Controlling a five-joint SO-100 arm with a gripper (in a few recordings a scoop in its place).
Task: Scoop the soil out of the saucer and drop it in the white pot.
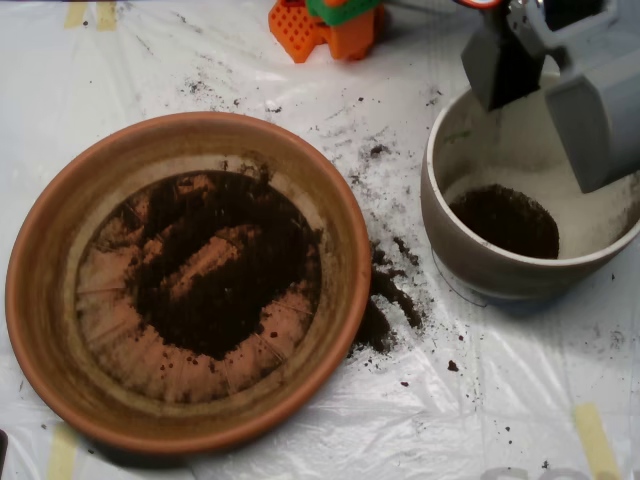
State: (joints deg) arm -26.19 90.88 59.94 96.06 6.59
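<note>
The terracotta saucer fills the left half of the overhead view. Dark soil lies spread over its ridged base, with bare orange patches in between. At the right stands the white pot, and a dark mound of soil lies on its cream floor. My grey scoop hangs over the pot's upper right part. Its two shells stand apart, one small at the left and one large at the right, with a gap between them that shows the pot's inside. I see no soil between the shells.
Spilled soil crumbs lie on the white plastic sheet between saucer and pot. An orange and green object sits at the top middle. Yellow tape strips mark the sheet's corners.
</note>
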